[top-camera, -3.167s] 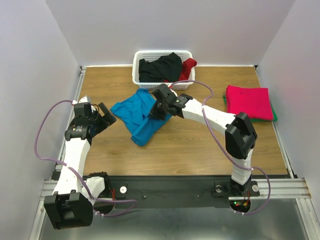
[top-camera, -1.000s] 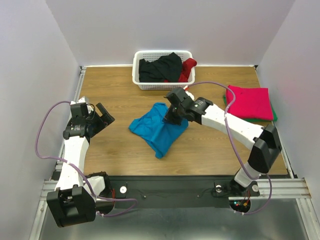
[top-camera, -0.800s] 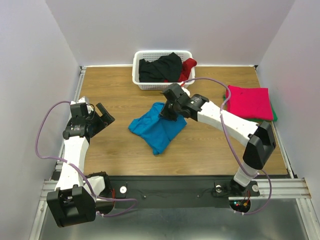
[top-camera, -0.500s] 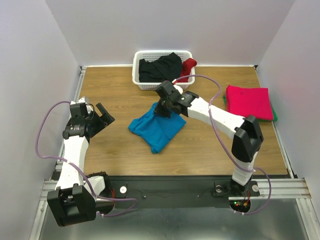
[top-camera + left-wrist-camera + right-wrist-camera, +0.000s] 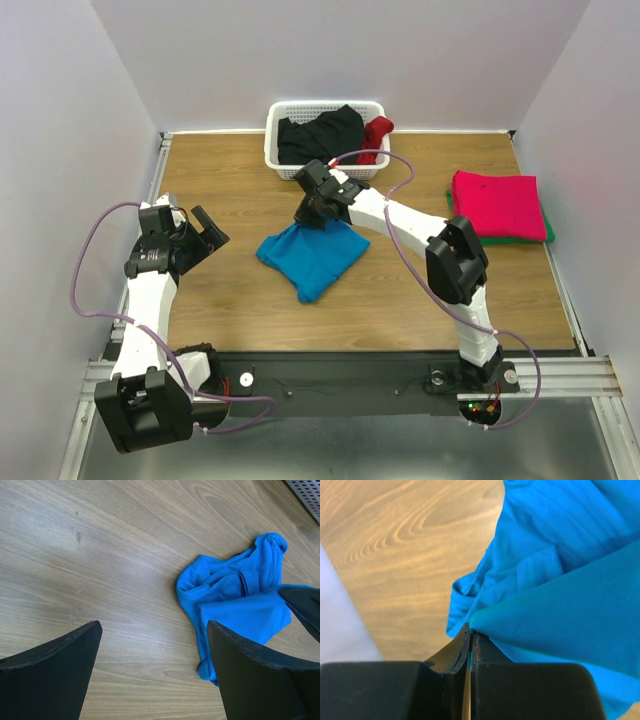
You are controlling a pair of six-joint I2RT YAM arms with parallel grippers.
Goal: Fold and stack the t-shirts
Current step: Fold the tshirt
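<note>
Wooden tabletop [image 5: 230, 290] carries a blue shirt [image 5: 312, 258], crumpled at centre frame. The right tool [image 5: 308, 212] is pressed together, pinching the shirt's upper edge. The left tool [image 5: 212, 232] stands spread, well apart at the left, over bare wood. At top centre a basket [image 5: 273, 150] holds a black shirt [image 5: 320, 135] and a dark red shirt [image 5: 378, 133]. At right a magenta shirt [image 5: 497, 203] lies folded on a green shirt [image 5: 538, 238].

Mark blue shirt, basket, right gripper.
blue shirt [image 5: 312, 255], top view, middle of the cloth.
basket [image 5: 272, 140], top view, left wall.
right gripper [image 5: 470, 631], right wrist view, shut fingertips pinching the blue shirt's edge.
</note>
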